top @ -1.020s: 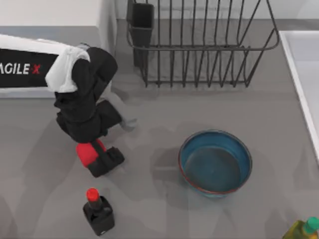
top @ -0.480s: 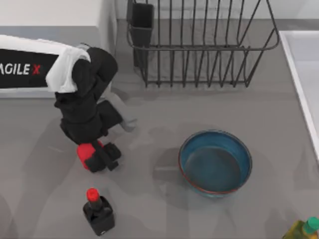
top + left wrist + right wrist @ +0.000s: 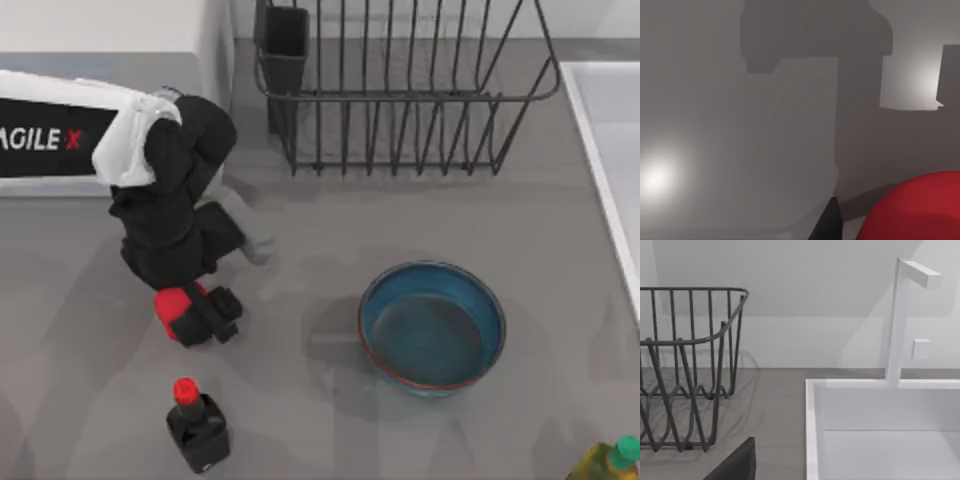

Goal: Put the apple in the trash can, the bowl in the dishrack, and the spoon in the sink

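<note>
The red apple (image 3: pixel 170 309) lies on the grey counter at the left, and my left gripper (image 3: pixel 197 313) is shut on it from above. In the left wrist view the apple (image 3: pixel 920 212) sits close beside a dark fingertip (image 3: pixel 829 224). Right of centre stands the blue bowl (image 3: pixel 432 325) with nothing in it. At the back is the wire dishrack (image 3: pixel 400 90) (image 3: pixel 690 365), and the white sink (image 3: pixel 610 150) (image 3: pixel 880 435) lies along the right edge. A pale grey part of the left arm pokes out at its side. The trash can is out of view. A dark part of my right gripper (image 3: pixel 735 465) faces the rack and sink.
A dark bottle with a red cap (image 3: pixel 196 428) stands just in front of the apple. A yellow-green bottle (image 3: pixel 605 462) is at the front right corner. A white appliance (image 3: pixel 110 25) fills the back left. A white faucet (image 3: pixel 900 320) rises behind the sink.
The left gripper's fingers have drawn in around the apple since a second ago. Since half a second ago nothing has moved.
</note>
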You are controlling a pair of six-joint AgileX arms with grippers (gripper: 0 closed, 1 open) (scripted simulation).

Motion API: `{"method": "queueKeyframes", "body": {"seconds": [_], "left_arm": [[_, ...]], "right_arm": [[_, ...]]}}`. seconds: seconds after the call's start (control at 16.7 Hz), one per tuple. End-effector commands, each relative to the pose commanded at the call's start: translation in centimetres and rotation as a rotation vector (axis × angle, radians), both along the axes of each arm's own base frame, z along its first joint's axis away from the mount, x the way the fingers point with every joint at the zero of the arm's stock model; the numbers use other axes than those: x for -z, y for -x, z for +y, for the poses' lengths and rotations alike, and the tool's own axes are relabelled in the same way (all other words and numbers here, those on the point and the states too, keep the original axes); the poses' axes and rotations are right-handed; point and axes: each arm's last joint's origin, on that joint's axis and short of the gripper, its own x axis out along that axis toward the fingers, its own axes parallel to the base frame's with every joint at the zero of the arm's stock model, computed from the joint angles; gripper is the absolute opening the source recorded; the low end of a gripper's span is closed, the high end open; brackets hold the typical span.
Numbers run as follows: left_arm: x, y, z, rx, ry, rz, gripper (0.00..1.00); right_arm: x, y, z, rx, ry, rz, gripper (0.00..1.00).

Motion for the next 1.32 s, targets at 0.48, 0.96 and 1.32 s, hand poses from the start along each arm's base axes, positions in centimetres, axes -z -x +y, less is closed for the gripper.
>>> {"method": "queueKeyframes", "body": {"seconds": [0.48,0.96,1.32], "left_arm": [[-6.6,-0.4,-0.2,0.001,-0.005,0.008,0.0],[-9.8,-0.1,0.0,0.001,-0.002,0.003,0.0],[-11.4,0.4,1.8,0.107,0.009,-0.008,0.0]], "right_arm": [[0.0,0.0,0.0,0.0,0.0,0.0,1.0],[0.0,0.0,0.0,0.0,0.0,0.0,1.0],[0.0,0.0,0.0,0.0,0.0,0.0,1.0]]}}
